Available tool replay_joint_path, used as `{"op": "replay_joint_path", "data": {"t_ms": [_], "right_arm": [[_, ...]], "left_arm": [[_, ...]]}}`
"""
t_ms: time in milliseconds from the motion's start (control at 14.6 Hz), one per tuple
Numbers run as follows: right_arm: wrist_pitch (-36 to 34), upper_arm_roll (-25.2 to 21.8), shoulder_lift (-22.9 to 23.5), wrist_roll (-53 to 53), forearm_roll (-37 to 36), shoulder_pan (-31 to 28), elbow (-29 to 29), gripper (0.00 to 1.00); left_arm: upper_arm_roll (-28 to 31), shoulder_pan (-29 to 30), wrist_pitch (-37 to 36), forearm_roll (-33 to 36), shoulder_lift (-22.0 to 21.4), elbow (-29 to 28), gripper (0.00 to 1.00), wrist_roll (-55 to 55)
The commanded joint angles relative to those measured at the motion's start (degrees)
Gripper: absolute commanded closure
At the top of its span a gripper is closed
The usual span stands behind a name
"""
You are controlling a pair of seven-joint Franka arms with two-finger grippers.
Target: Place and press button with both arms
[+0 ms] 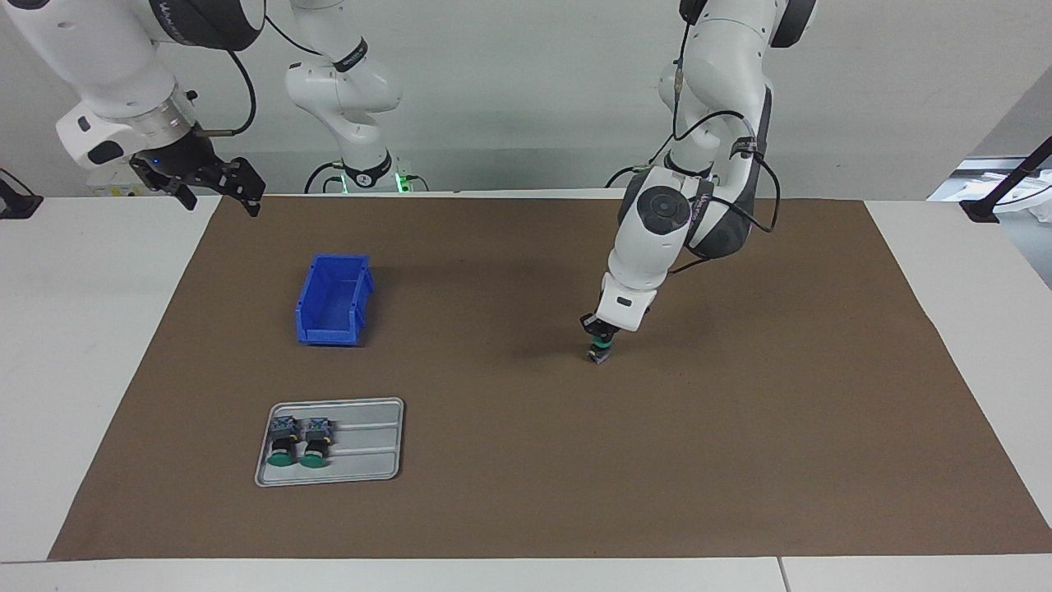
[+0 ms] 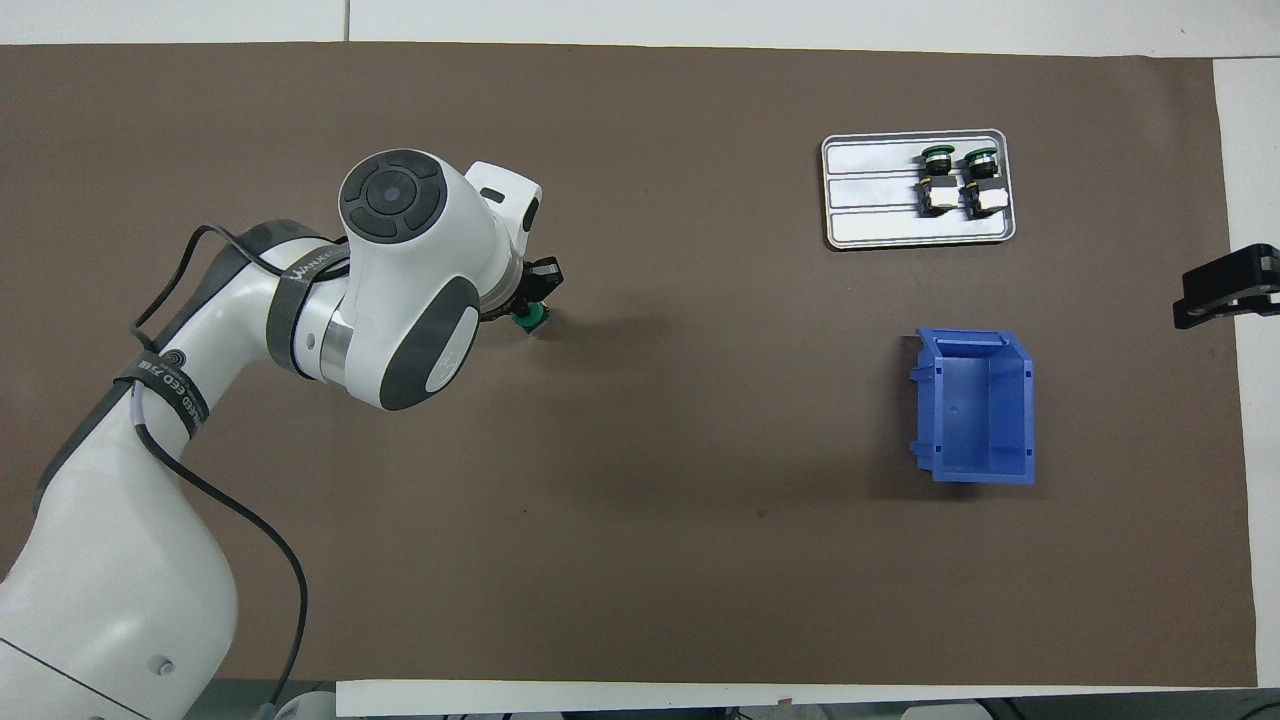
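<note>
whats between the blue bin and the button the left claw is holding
Nothing: only bare brown mat lies between the blue bin and the button in the left claw, clearest overhead.

No readable text, left arm [image 2: 300, 340] strap lettering too small to make out

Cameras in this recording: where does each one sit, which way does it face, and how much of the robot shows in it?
Facing view: high across the table, looking at the robots; shows the left gripper shut on the button and the open right gripper, waiting raised.
Overhead view: high above the robots' end, looking steeply down; shows the left arm and the right gripper's tips.
Shared: held button, blue bin, tray with two buttons, brown mat; the views are half a turn apart.
</note>
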Motion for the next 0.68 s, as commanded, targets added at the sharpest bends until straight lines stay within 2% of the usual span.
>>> {"op": "replay_joint_path", "data": {"t_ms": [0, 137, 410, 478, 546, 615], "right_arm": [[0.12, 0.2, -0.76, -1.32, -0.19, -0.34, -0.96, 0.01], [-0.66, 0.2, -0.76, -1.41, -0.1, -0.34, -1.04, 0.01], [-0.85, 0.2, -0.76, -1.5, -0.1, -0.42, -1.04, 0.01], [-0.49, 0.2, -0.76, -1.5, -0.1, -0.25, -0.96, 0.01], [-0.58, 0.55, -0.76, -1.93, -0.01, -0.07, -1.04, 0.01], [-1.01, 0.81, -0.85, -4.03, 0.86, -0.07, -1.22, 0.01]], "left_arm": [[0.35, -1.14, 1.44, 0.29, -0.44, -1.86, 0.95, -0.94], [0.7, -0.61, -1.1, 0.28, -2.37, -0.37, 0.76, -0.33], [0.88, 0.89, -4.7, 0.28, -3.69, 3.06, 0.46, 0.02], [0.96, 2.19, -5.76, 0.28, -3.78, 4.03, 0.36, 0.55], [0.97, 3.25, -6.81, 0.28, -4.13, 4.47, 0.31, 1.07], [0.97, 4.48, -7.87, 0.37, -4.83, 4.56, 0.21, 2.73]]}}
